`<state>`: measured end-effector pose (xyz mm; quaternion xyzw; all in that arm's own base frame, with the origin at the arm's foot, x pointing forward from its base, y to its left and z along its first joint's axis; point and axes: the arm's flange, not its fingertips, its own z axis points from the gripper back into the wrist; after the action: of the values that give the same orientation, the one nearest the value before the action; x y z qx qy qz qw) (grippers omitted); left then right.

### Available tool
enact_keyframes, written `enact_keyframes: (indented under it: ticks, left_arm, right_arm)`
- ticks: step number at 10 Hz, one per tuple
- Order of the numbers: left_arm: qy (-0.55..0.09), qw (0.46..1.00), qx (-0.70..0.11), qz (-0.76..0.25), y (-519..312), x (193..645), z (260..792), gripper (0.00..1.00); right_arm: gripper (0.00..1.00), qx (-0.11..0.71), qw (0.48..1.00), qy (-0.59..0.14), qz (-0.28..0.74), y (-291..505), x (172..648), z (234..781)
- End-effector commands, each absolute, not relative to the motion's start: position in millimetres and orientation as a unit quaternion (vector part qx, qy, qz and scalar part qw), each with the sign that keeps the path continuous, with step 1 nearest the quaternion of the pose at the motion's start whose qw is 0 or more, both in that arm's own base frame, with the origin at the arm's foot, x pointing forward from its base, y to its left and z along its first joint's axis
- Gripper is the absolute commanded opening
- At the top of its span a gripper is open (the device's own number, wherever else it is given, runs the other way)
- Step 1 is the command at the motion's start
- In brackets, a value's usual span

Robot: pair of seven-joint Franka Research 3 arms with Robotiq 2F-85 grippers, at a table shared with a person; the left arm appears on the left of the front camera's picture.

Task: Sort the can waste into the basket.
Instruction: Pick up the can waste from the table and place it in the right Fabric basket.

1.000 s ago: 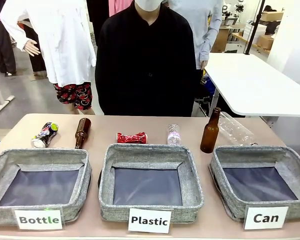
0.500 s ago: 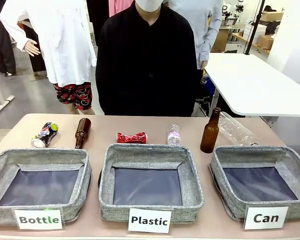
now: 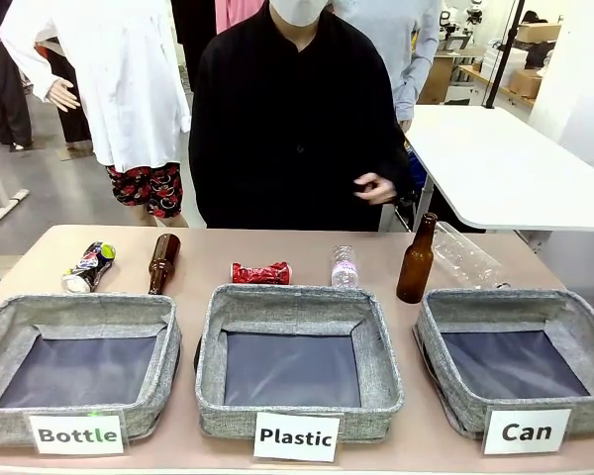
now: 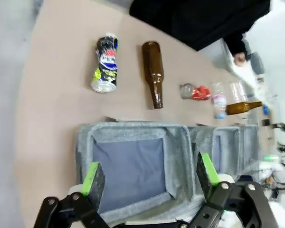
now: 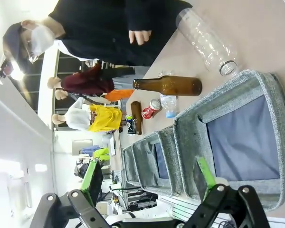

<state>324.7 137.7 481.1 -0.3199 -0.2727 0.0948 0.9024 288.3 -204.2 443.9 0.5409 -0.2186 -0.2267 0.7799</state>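
Tan table [image 3: 198, 247], three fabric baskets along near edge, person standing at far edge. My left gripper [image 4: 149, 168] and right gripper [image 5: 147, 168] both spread wide, nothing held. Dark can [image 3: 89, 267] lies by far left corner, long axis slanting toward far edge; left arm nearer, I judge. Red can [image 3: 261, 273] mid far edge, lengthwise along it. Can basket [image 3: 495, 298] at near right corner, well apart from both.
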Motion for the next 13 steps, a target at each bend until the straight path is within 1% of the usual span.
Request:
enact_keyframes:
  ticks: [1,2,3,4,5,6,8,9,10,11,13]
  left_arm:
    - [-0.234,0.949,-0.206,0.054,81.1,356.4,510.0,1.0]
    - [-0.237,0.96,-0.137,0.059,53.1,384.1,513.3,1.0]
    - [-0.201,0.975,-0.094,0.003,29.7,398.4,509.0,1.0]
    - [-0.213,0.976,-0.045,0.0,15.9,403.8,508.0,1.0]
    - [-0.241,0.97,-0.02,0.03,7.9,404.9,513.6,1.0]
    - [-0.234,0.968,-0.093,0.005,5.1,394.6,510.4,1.0]
    - [-0.234,0.968,-0.093,0.005,5.1,394.6,510.4,1.0]
    - [-0.231,0.971,-0.064,0.001,-1.0,404.4,507.1,1.0]
    - [-0.198,0.977,-0.07,-0.027,3.2,435.9,504.7,1.0]
    - [-0.191,0.979,-0.067,-0.023,8.5,472.1,497.2,1.0]
    - [-0.177,0.981,-0.075,-0.029,14.6,510.4,468.7,1.0]
  right_arm:
    - [1.0,0.546,0.776,-0.232,-0.215,-206.1,291.9,444.4]
    - [1.0,0.546,0.776,-0.232,-0.215,-206.1,291.9,444.4]
    - [1.0,0.546,0.776,-0.232,-0.215,-206.1,291.9,444.4]
    - [1.0,0.546,0.776,-0.232,-0.215,-206.1,291.9,444.4]
    - [1.0,0.546,0.776,-0.232,-0.215,-206.1,291.9,444.4]
    - [1.0,0.546,0.776,-0.232,-0.215,-206.1,291.9,444.4]
    - [1.0,0.546,0.776,-0.232,-0.215,-206.1,291.9,444.4]
    - [1.0,0.546,0.776,-0.232,-0.215,-206.1,291.9,444.4]
    - [1.0,0.546,0.776,-0.232,-0.215,-206.1,291.9,444.4]
    - [1.0,0.546,0.776,-0.232,-0.215,-206.1,291.9,444.4]
    - [1.0,0.546,0.776,-0.232,-0.215,-206.1,291.9,444.4]
